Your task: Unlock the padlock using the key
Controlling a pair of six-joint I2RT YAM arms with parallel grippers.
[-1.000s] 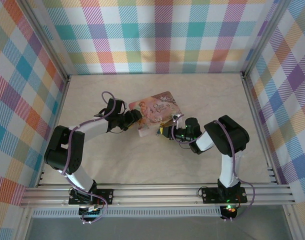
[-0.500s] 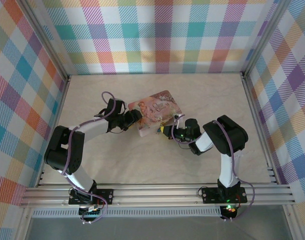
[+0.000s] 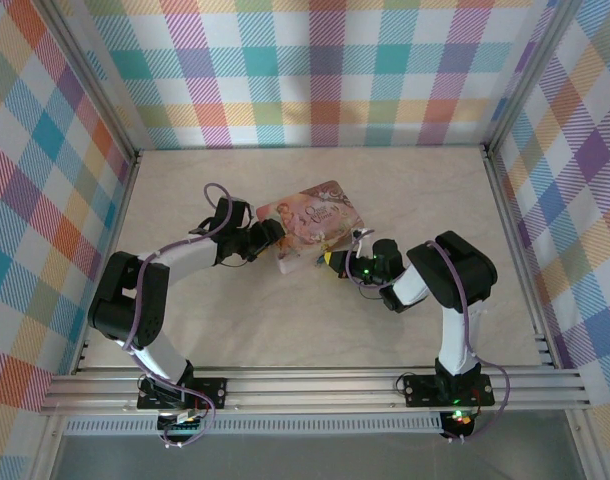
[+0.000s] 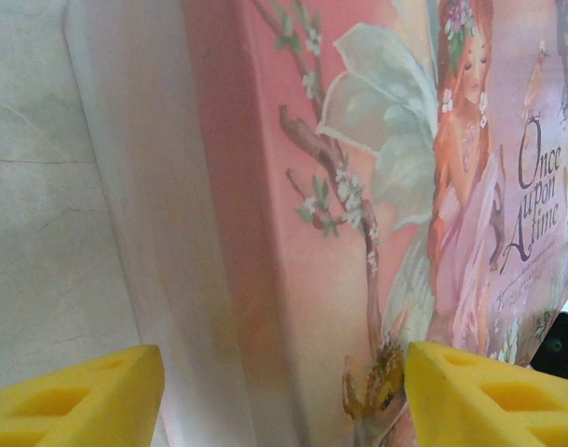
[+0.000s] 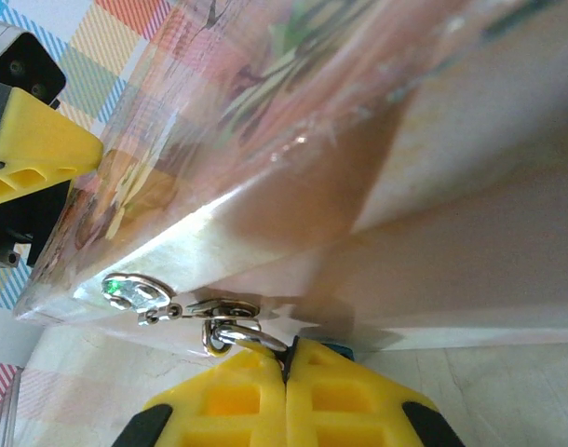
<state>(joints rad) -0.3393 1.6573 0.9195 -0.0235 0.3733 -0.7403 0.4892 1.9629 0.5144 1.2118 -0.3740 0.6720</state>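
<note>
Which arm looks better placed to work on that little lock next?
Right. The right tool is shut beside the padlock on the tin box; the left tool is clasping that box.

The tin box point(image 4: 358, 233) has a glossy printed lid and a smooth pale side. Its little rings point(image 5: 219, 321) are shiny silvery metal. The right pincer point(image 5: 286, 391) is matt yellow plastic. The desk point(image 4: 42, 233) looks smooth and matt.

A pale marbled table point(image 3: 435, 200) carries a pink illustrated tin box point(image 3: 310, 222) near its middle.
</note>
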